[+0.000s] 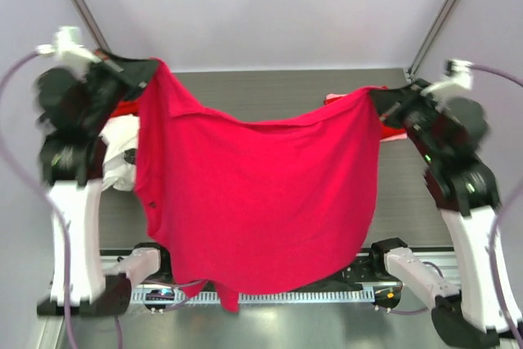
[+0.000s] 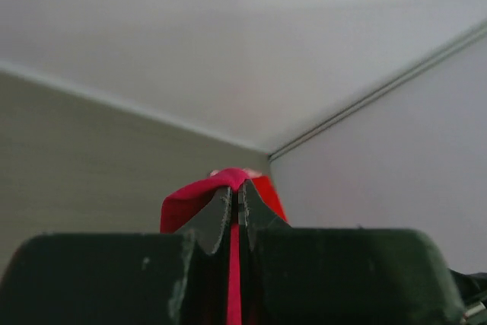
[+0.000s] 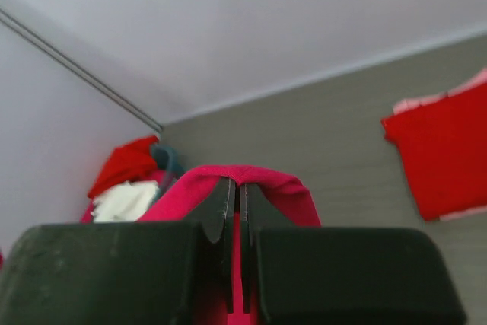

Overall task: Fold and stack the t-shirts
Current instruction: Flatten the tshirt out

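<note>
A crimson t-shirt (image 1: 253,194) hangs spread in the air between both arms, its lower edge drooping past the table's near edge. My left gripper (image 1: 145,69) is shut on its upper left corner; the cloth bunches over the tips in the left wrist view (image 2: 199,194). My right gripper (image 1: 377,97) is shut on its upper right corner, with the cloth draped over the jaws in the right wrist view (image 3: 251,176). A folded red shirt (image 3: 441,154) lies flat on the table, mostly hidden behind the hanging shirt in the top view (image 1: 392,132).
A pile of unfolded shirts, red and white (image 1: 122,149), lies at the table's left side and shows in the right wrist view (image 3: 125,184). The grey table (image 1: 270,91) runs to the back wall. Metal frame posts (image 1: 445,14) stand at the back corners.
</note>
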Controlling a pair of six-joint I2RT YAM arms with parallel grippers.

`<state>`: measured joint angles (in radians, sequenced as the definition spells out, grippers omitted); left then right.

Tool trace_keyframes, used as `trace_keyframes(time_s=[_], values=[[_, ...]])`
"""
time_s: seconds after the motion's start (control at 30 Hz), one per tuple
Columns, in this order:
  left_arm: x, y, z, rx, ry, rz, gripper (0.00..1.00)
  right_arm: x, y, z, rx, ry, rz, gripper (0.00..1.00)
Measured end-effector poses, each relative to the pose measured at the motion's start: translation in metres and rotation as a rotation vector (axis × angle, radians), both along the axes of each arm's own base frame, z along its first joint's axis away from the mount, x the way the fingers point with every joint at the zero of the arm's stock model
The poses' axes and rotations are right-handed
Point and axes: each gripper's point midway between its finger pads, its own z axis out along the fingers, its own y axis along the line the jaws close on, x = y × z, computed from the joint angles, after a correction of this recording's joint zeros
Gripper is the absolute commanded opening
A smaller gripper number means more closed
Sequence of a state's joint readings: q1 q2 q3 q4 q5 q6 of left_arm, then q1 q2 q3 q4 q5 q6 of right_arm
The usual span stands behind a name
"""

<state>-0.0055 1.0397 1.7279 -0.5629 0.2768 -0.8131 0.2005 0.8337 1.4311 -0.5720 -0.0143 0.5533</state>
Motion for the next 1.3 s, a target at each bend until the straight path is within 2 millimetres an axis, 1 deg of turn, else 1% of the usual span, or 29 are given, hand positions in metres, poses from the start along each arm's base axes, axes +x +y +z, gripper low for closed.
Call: trace_keyframes(time_s=[0.07,0.1,0.13,0.2,0.23,0.27,0.3,0.33,0.37,0.4,0.47,0.5,0.53,0.6,0.67,0.7,0.77,0.8,0.87,0.9,0.97,1.0,1.07,1.1,1.13,1.17,1.2,1.27,1.3], values=[[0.052,0.001,-0.067,-0.005,0.191,0.007,0.0,0.04,0.011,-0.051,-0.021,0.161,0.011,0.01],[0.081,0.002,-0.108,-0.008,0.307,0.017,0.0,0.054,0.014,-0.069,-0.03,0.219,0.014,0.01],[0.101,0.003,-0.138,-0.01,0.393,0.025,0.0,0.07,0.018,-0.087,-0.038,0.277,0.016,0.01],[0.134,0.006,-0.188,-0.008,0.545,0.042,0.0,0.103,0.026,-0.127,-0.057,0.398,0.019,0.01],[0.147,0.008,-0.199,-0.011,0.586,0.045,0.0,0.115,0.028,-0.142,-0.065,0.451,0.018,0.01],[0.159,0.01,-0.199,-0.014,0.597,0.048,0.0,0.128,0.03,-0.151,-0.07,0.49,0.021,0.01],[0.177,0.014,-0.19,-0.024,0.593,0.051,0.0,0.144,0.033,-0.155,-0.07,0.518,0.023,0.01],[0.193,0.017,-0.173,-0.032,0.548,0.054,0.0,0.163,0.035,-0.151,-0.06,0.516,0.024,0.01],[0.208,0.022,-0.154,-0.043,0.497,0.06,0.0,0.176,0.035,-0.144,-0.05,0.506,0.027,0.01],[0.221,0.026,-0.131,-0.055,0.443,0.064,0.0,0.191,0.035,-0.134,-0.034,0.489,0.031,0.01],[0.241,0.033,-0.08,-0.082,0.302,0.061,0.0,0.221,0.031,-0.101,0.009,0.415,0.034,0.01],[0.247,0.036,-0.052,-0.101,0.221,0.051,0.0,0.234,0.028,-0.08,0.034,0.366,0.04,0.01],[0.25,0.038,-0.03,-0.123,0.157,0.039,0.0,0.242,0.025,-0.065,0.053,0.328,0.045,0.01],[0.252,0.044,0.004,-0.174,0.048,0.005,0.0,0.254,0.019,-0.035,0.085,0.249,0.061,0.01],[0.252,0.051,0.019,-0.213,-0.004,-0.023,0.0,0.259,0.017,-0.013,0.101,0.19,0.088,0.01],[0.253,0.054,0.02,-0.22,-0.012,-0.029,0.0,0.26,0.015,-0.008,0.104,0.172,0.097,0.01],[0.258,0.059,0.007,-0.23,-0.002,-0.034,0.0,0.261,0.014,-0.01,0.109,0.169,0.115,0.01],[0.26,0.06,-0.009,-0.235,0.032,-0.032,0.0,0.261,0.015,-0.016,0.11,0.171,0.126,0.01],[0.263,0.06,-0.049,-0.242,0.116,-0.031,0.0,0.261,0.018,-0.045,0.114,0.217,0.146,0.01],[0.263,0.059,-0.074,-0.235,0.157,-0.031,0.0,0.26,0.02,-0.068,0.119,0.244,0.155,0.01],[0.258,0.057,-0.138,-0.236,0.288,-0.025,0.0,0.252,0.023,-0.133,0.14,0.363,0.164,0.01],[0.253,0.056,-0.166,-0.234,0.344,-0.021,0.0,0.245,0.024,-0.174,0.151,0.439,0.166,0.01],[0.236,0.053,-0.232,-0.232,0.493,-0.009,0.0,0.227,0.026,-0.244,0.174,0.589,0.163,0.01],[0.227,0.053,-0.257,-0.229,0.546,-0.003,0.0,0.214,0.027,-0.283,0.189,0.662,0.159,0.01],[0.212,0.051,-0.287,-0.229,0.614,0.002,0.0,0.201,0.027,-0.31,0.199,0.723,0.157,0.01],[0.199,0.049,-0.309,-0.23,0.669,0.005,0.0,0.186,0.027,-0.337,0.209,0.782,0.153,0.01],[0.186,0.047,-0.328,-0.23,0.716,0.007,0.0,0.174,0.028,-0.358,0.219,0.818,0.151,0.01],[0.158,0.044,-0.353,-0.215,0.775,0.013,0.0,0.147,0.028,-0.393,0.236,0.89,0.146,0.01],[0.142,0.043,-0.361,-0.203,0.801,0.019,0.0,0.135,0.029,-0.408,0.24,0.917,0.145,0.01]])
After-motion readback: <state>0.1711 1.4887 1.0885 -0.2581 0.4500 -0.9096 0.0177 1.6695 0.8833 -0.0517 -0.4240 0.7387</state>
